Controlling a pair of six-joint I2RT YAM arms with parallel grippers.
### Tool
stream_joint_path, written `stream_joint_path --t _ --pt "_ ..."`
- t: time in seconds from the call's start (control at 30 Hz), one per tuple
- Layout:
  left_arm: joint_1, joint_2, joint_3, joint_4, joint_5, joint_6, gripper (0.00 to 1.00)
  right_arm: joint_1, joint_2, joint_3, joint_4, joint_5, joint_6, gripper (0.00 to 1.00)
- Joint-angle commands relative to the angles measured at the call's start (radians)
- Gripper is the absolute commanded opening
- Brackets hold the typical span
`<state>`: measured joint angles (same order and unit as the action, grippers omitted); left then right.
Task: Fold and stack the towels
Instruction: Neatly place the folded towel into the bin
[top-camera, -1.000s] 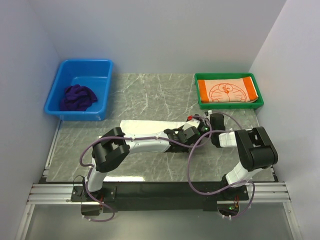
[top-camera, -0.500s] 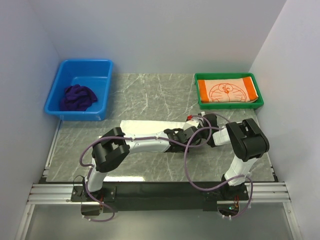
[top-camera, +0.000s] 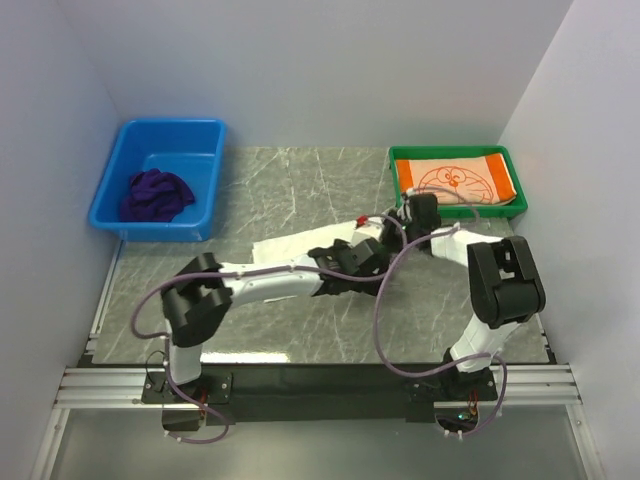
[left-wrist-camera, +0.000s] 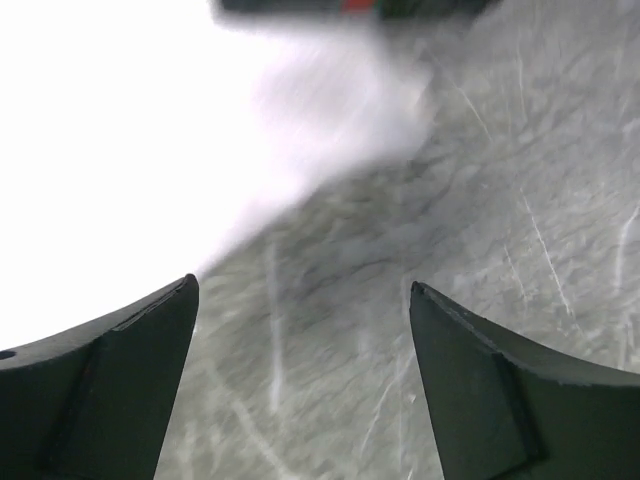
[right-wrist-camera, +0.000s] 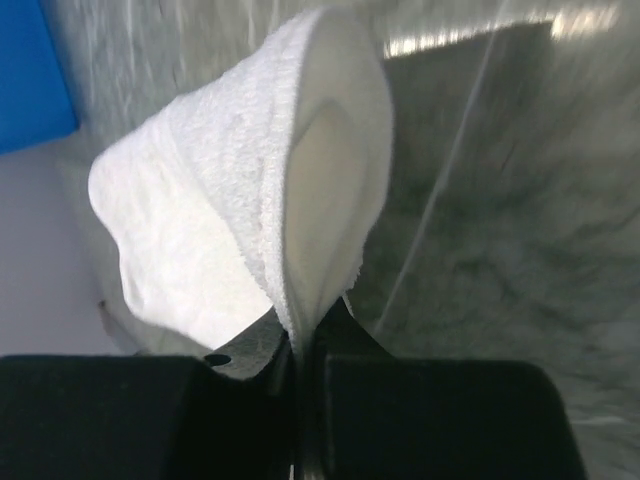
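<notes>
Note a handover. Within the last 1 second the left tool has gone from clenched to released over bare desk, and the right tool has clenched on an edge of the white towel, which lies mid-desk. Judged: the fold now rests with the right arm.

The orange towel sits in the tray, the purple towel in the bin.

From above, arms and cables partly hide both tools. The left wrist view is blurred and washed out.
</notes>
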<state>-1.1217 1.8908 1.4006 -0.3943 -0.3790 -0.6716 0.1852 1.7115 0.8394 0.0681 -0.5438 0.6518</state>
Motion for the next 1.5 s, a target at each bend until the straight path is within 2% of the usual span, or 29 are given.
stream_joint_path --t 0.0,0.2,0.33,0.47,0.57,0.73,0.97,1.2,1.47 --pt "0.049 -0.137 -0.052 -0.009 0.012 -0.028 0.92 -0.035 -0.017 0.171 -0.253 0.136 -0.187 0.0" --pt "0.229 -0.341 -0.228 -0.046 0.097 -0.019 0.95 -0.061 0.079 0.502 -0.476 0.244 -0.333 0.0" --pt "0.384 -0.481 -0.288 -0.1 0.143 0.067 0.98 -0.07 0.154 0.764 -0.591 0.347 -0.392 0.0" --pt "0.551 -0.553 -0.293 -0.143 0.178 0.128 0.99 -0.087 0.259 0.956 -0.689 0.453 -0.442 0.0" --pt "0.634 -0.596 -0.305 -0.144 0.193 0.161 0.99 -0.116 0.316 1.076 -0.712 0.479 -0.471 0.0" --pt "0.704 -0.611 -0.379 -0.083 0.171 0.204 0.99 -0.167 0.399 1.279 -0.798 0.542 -0.569 0.0" --pt "0.735 -0.536 -0.374 -0.089 0.103 0.225 0.99 -0.214 0.431 1.285 -0.729 0.639 -0.701 0.0" --pt "0.757 -0.487 -0.371 -0.089 0.091 0.221 0.99 -0.282 0.441 1.236 -0.637 0.599 -0.875 0.0" --pt "0.77 -0.437 -0.379 -0.075 0.095 0.214 0.99 -0.354 0.47 1.248 -0.591 0.573 -0.934 0.0"
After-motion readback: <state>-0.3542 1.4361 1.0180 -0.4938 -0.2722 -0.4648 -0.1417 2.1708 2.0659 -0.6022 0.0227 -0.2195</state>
